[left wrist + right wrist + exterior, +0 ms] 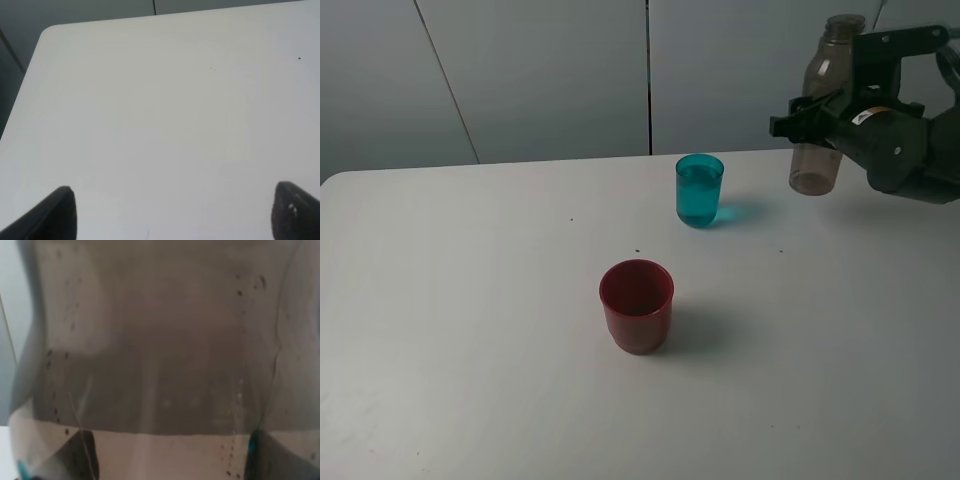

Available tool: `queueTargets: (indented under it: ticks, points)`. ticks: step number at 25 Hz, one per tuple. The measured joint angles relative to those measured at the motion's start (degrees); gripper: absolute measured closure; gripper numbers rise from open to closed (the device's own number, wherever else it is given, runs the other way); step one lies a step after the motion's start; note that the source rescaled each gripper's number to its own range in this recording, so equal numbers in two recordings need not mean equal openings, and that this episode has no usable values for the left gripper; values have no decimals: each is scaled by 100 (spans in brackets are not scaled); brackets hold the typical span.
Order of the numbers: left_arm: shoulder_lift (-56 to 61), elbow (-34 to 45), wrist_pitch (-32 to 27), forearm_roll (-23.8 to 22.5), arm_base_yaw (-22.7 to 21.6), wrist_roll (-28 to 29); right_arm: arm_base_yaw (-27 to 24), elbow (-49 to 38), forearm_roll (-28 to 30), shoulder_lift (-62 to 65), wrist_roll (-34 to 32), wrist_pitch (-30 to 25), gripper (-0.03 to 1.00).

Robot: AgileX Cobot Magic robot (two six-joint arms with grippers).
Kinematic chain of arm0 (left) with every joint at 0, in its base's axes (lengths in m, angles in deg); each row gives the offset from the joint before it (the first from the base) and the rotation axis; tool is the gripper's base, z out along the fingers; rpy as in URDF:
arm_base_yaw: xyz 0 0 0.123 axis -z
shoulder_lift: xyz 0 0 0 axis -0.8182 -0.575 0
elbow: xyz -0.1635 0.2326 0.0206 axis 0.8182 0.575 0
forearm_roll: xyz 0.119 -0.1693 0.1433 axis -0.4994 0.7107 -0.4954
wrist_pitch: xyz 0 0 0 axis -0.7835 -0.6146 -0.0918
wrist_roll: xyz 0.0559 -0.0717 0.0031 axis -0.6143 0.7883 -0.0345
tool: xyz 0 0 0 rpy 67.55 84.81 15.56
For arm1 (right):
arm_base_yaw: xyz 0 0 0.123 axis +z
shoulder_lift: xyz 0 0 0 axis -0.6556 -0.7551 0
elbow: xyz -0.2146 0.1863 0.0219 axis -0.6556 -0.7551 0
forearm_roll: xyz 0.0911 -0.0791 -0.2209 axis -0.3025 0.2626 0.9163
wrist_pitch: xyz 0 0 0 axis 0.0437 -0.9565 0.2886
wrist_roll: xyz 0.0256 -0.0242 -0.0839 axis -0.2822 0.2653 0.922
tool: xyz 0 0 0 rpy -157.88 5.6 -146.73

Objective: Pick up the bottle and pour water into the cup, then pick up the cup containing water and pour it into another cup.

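Bottle [823, 75] near upright, neck up, long axis about vertical, clamped in R gripper [815, 112], held above table [470, 300] at far right. Teal cup [699, 190] w/ water and red cup [636, 305] stand on the white top. L gripper [172, 212] has its jaws apart. Grey panel wall [540, 70] behind.

Bottle [815, 165] in the right pincer [818, 118] looks like translucent smoky plastic, pretty glossy. Teal tumbler [699, 190] near the pincer is see-through shiny plastic. Red cup [636, 305] farther from it is opaque, satin-ish plastic. Tabletop [470, 300] is smooth matt white.
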Motion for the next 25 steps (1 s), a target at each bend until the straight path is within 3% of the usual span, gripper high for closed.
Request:
queueTargets:
  ticks: [8,17,25]
  points:
    - [0,0,0,0,0,0,0,-184,29,-426,-450,181,95]
    - [0,0,0,0,0,0,0,-540,-13,-523,-441,932,95]
    - [0,0,0,0,0,0,0,-540,-22,-1121,-556,2170,95]
